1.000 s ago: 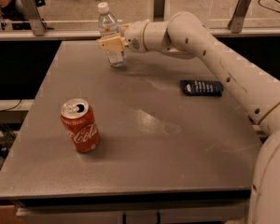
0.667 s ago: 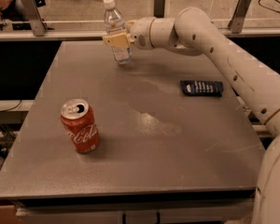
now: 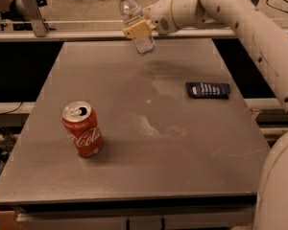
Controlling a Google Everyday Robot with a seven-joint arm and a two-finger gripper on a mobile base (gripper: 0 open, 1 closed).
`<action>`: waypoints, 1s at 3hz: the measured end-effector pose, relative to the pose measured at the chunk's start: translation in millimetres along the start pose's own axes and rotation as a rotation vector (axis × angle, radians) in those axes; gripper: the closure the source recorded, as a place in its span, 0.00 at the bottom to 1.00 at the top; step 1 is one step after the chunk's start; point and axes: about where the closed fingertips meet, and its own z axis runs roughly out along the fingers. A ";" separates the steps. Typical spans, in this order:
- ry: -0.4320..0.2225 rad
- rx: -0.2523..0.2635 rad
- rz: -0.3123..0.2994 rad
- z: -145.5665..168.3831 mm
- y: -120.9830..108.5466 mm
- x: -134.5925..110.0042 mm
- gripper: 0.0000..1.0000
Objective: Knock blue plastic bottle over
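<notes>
The blue plastic bottle [image 3: 130, 8], clear with a white cap and white label, is off the grey table [image 3: 182, 171] near its far edge. It tilts with its cap leaning up and left. My gripper [image 3: 138, 30] reaches in from the right and is shut around the bottle's lower half, with a tan finger pad across the label. The bottle's base hangs a little above the tabletop.
A red Coca-Cola can [image 3: 82, 129] stands upright at the front left of the table. A flat dark blue packet [image 3: 208, 89] lies at the right. My white arm [image 3: 249, 28] spans the upper right. A rail and chairs lie behind the table.
The bottle stood upright on the table with the gripper at its side. It has since gone up and right in the gripper and tipped, cap leaning left.
</notes>
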 end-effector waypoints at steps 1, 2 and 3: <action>0.188 -0.046 -0.113 -24.8 4.1 18.0 1.00; 0.374 -0.123 -0.228 -43.1 17.9 40.6 1.00; 0.501 -0.197 -0.308 -52.8 34.5 55.4 0.83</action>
